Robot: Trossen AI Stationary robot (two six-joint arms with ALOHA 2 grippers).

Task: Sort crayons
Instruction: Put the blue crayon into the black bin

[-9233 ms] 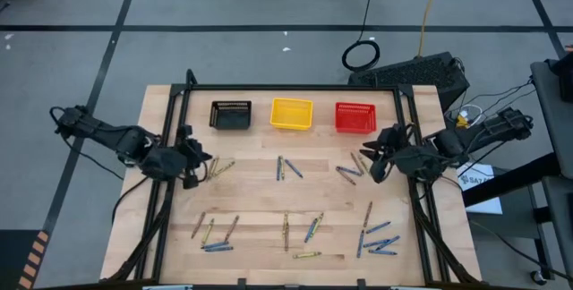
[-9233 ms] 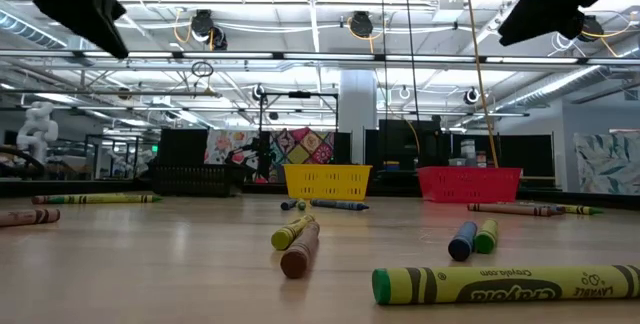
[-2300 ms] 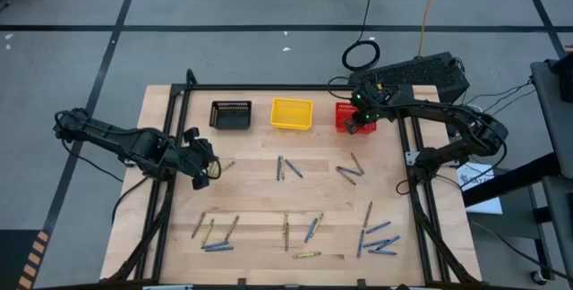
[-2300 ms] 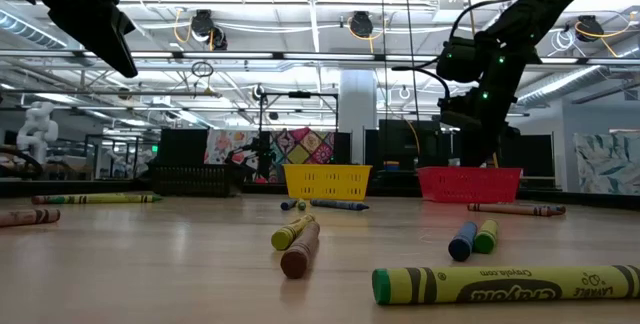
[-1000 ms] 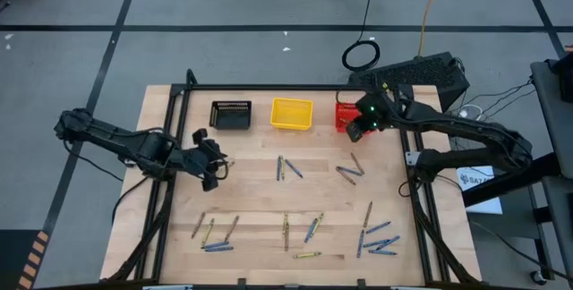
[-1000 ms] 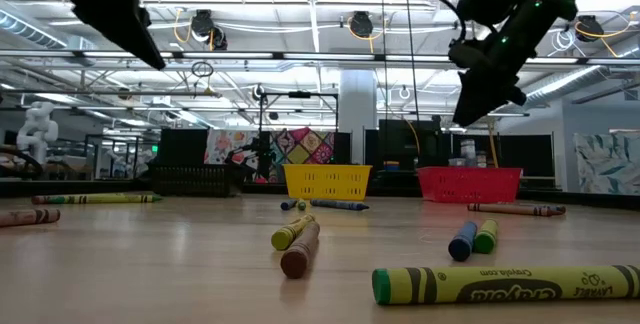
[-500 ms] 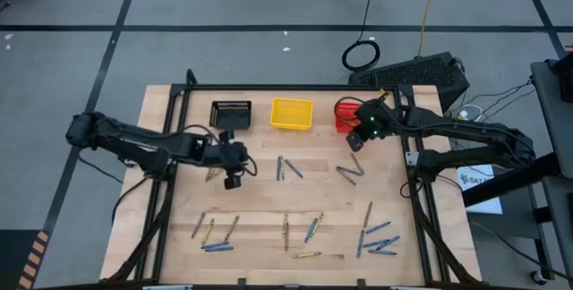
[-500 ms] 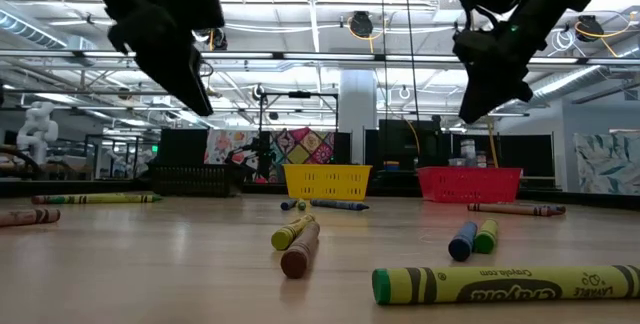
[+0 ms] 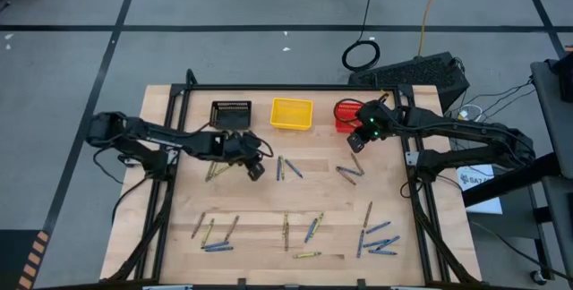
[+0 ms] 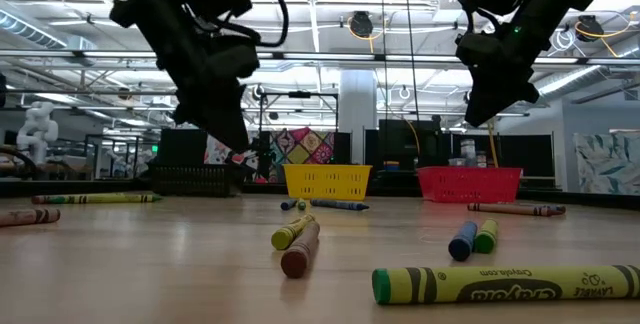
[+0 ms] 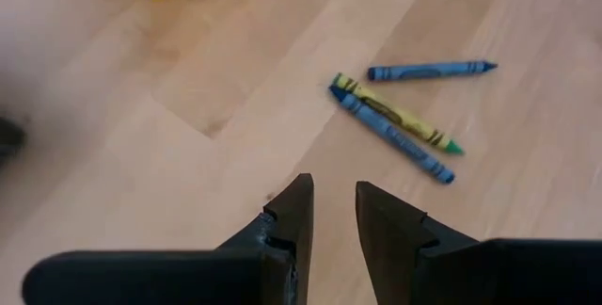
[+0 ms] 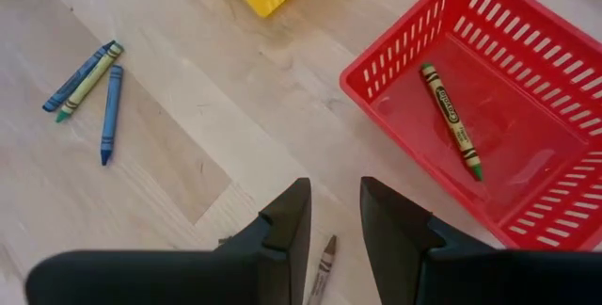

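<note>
Right wrist view: one olive-green crayon (image 12: 451, 120) lies in the red basket (image 12: 527, 183), beyond and to one side of the right gripper (image 12: 330, 213), whose jaws stand narrowly apart and hold nothing.
A brown crayon (image 12: 323, 258) lies on the table (image 12: 188, 154) just under the gap between those jaws. Ahead of the left gripper (image 11: 330, 213), jaws likewise narrowly parted and empty, lie three crayons (image 11: 400, 121), two blue and one yellow-green, apart from its fingertips. Behind stands the yellow basket (image 9: 291, 113).
</note>
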